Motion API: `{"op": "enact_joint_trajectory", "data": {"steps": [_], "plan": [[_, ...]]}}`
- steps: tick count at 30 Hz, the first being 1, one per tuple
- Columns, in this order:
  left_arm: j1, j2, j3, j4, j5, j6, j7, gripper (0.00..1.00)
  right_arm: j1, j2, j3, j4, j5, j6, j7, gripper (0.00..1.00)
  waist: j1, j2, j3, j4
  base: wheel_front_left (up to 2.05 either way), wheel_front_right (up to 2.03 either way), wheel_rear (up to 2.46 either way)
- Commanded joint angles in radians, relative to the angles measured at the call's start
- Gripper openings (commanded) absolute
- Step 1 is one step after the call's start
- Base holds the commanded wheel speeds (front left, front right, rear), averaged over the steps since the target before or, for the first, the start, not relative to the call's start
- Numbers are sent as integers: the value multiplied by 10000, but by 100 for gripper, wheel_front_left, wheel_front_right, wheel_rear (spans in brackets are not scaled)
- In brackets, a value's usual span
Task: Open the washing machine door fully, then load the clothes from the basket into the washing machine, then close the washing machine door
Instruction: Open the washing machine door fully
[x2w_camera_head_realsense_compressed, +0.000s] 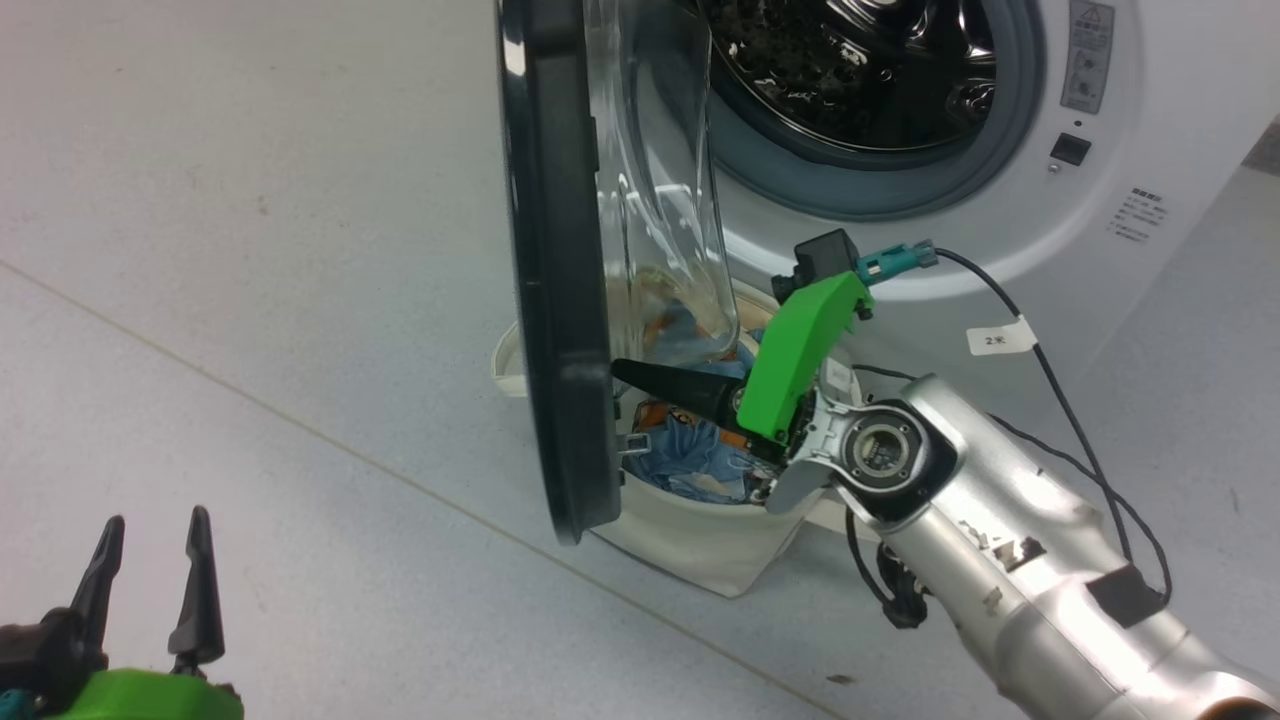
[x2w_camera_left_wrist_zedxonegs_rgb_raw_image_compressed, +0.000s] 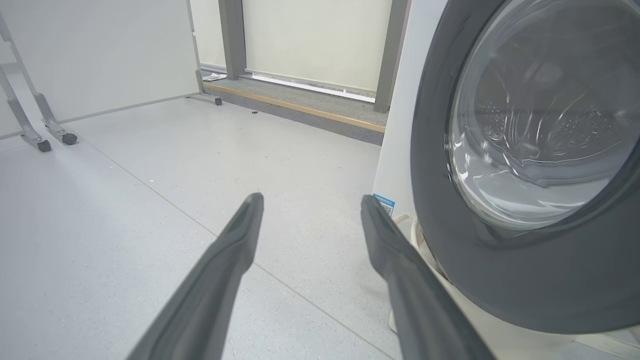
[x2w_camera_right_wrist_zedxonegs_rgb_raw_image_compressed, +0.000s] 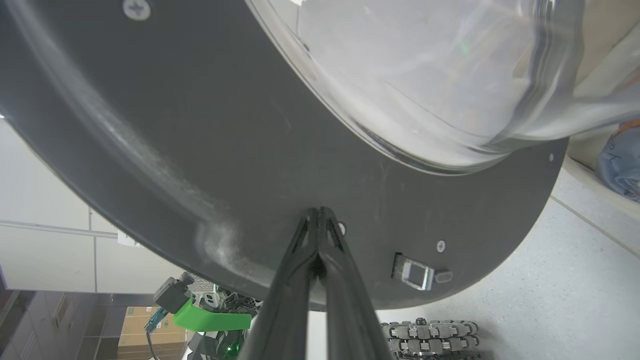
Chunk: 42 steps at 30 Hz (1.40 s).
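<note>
Touching the door (x2w_camera_right_wrist_zedxonegs_rgb_raw_image_compressed: 200, 150) in wrist view, right hand (x2w_camera_right_wrist_zedxonegs_rgb_raw_image_compressed: 318, 214) closed.

Site type: indoor test lab or demo room, not home laundry.
Evidence:
- washing machine (x2w_camera_head_realsense_compressed: 1150, 130) free-standing on bare floor
- pale grey speckled floor (x2w_camera_left_wrist_zedxonegs_rgb_raw_image_compressed: 125, 210), long straight seams, no furnishings near
- white partition panels (x2w_camera_left_wrist_zedxonegs_rgb_raw_image_compressed: 100, 50) on metal legs with castors (x2w_camera_left_wrist_zedxonegs_rgb_raw_image_compressed: 69, 138), far left
- cream blind (x2w_camera_left_wrist_zedxonegs_rgb_raw_image_compressed: 315, 40) between grey uprights, far wall
- paper-tagged cable (x2w_camera_head_realsense_compressed: 1000, 338) trailing near machine
- brown cartons (x2w_camera_right_wrist_zedxonegs_rgb_raw_image_compressed: 132, 322), blurred, identity uncertain
</note>
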<state>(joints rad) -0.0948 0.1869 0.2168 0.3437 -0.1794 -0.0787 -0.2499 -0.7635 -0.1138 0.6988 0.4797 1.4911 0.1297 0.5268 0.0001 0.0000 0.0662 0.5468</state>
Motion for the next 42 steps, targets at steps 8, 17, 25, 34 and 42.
{"op": "enact_joint_trajectory", "data": {"steps": [8,17,25,34,42], "plan": [[90,111,728,-707,-86,74,-118,100,-729,529,239,-69,349,10,-145,0,-1,0,123,82,0,0,0],[-68,172,574,-546,35,-50,-118,100,-578,248,-5,55,351,10,-913,5,-1,0,-77,-9,0,0,0],[-311,212,208,-179,145,-167,-118,100,431,-872,-27,-698,-501,10,-2347,100,-1,0,-396,-165,0,0,0],[-565,295,-205,234,215,-277,-118,100,2454,-3010,209,-1915,-4006,10,-7569,100,-1,0,-872,-370,0,0,0],[-622,357,-320,326,182,-303,-118,100,4552,-2818,-1877,-2168,-6775,10,-7881,100,-1,0,-1067,-542,0,0,0]]}}
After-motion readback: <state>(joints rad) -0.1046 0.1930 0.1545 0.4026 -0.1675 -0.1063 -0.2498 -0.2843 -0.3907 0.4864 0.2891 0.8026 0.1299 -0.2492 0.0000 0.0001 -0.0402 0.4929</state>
